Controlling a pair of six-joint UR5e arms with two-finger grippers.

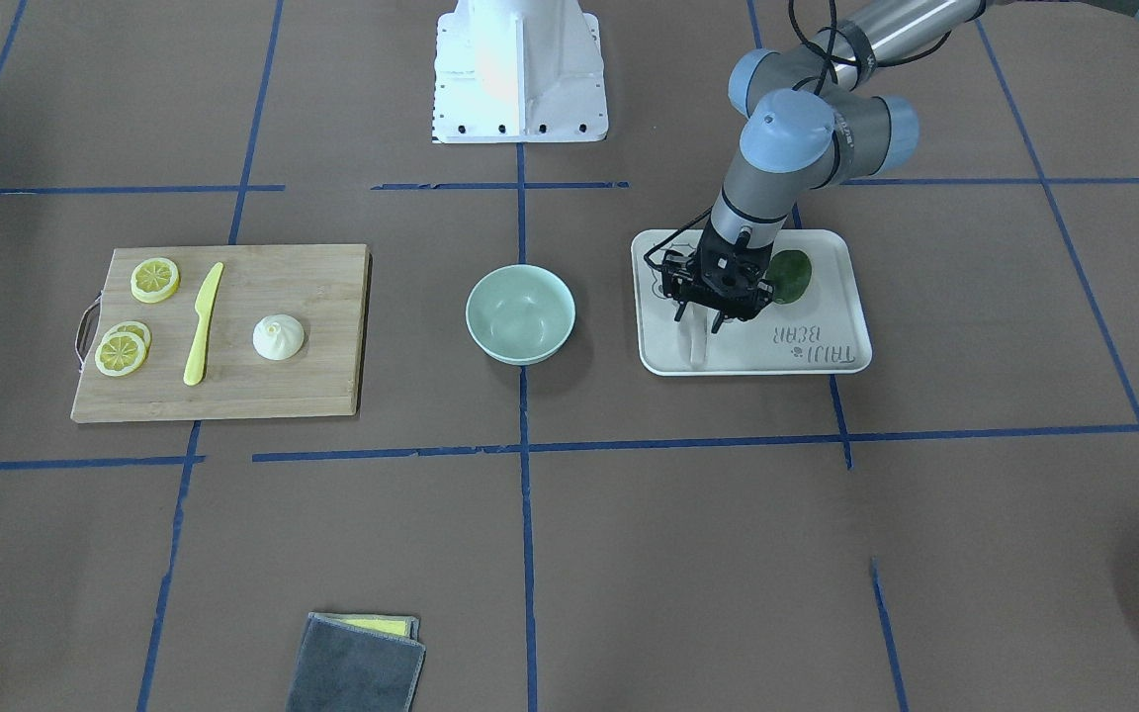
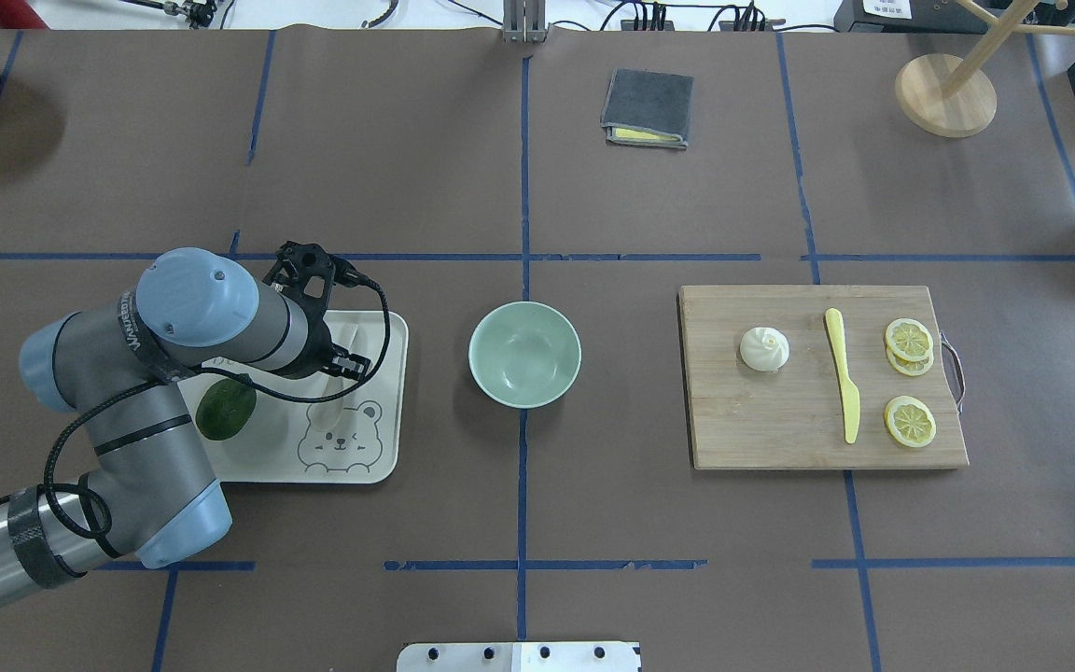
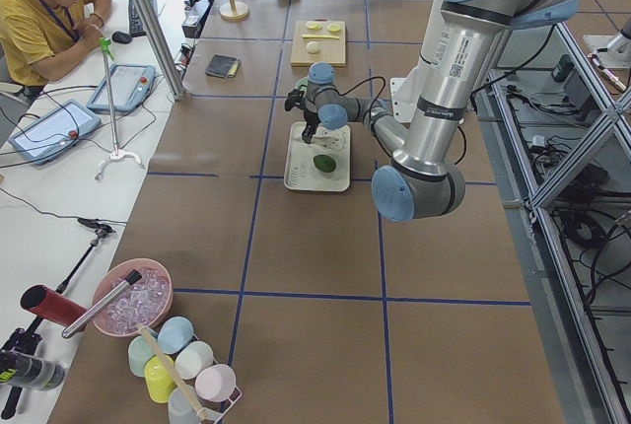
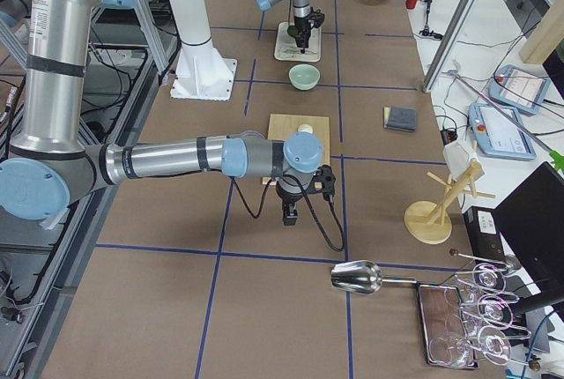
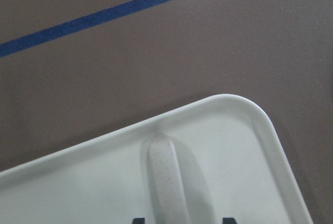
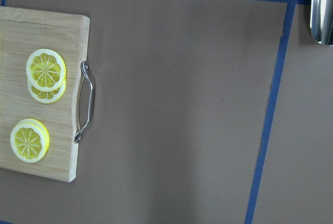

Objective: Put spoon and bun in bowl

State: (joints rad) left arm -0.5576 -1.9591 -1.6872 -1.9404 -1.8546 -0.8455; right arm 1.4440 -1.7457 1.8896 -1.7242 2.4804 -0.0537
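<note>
Now | left gripper (image 1: pixel 698 318) low over white bear-print tray (image 1: pixel 827 362), jaws apart on both sides of the handle of the spoon (image 1: pixel 696 348), which lies in tray | right gripper (image 4: pixel 291 213): apart or together, cannot tell | bun (image 1: pixel 279 338) on wooden cutting board (image 1: pixel 322 297) | mint-green bowl (image 1: pixel 520 313) between board and tray

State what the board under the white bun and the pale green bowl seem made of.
The rectangular tan cutting board: wood, likely bamboo, matte; visible straight grain strips. The round pale mint-green bowl: probably glazed ceramic or melamine; smooth, faint sheen, uniform colour.
</note>
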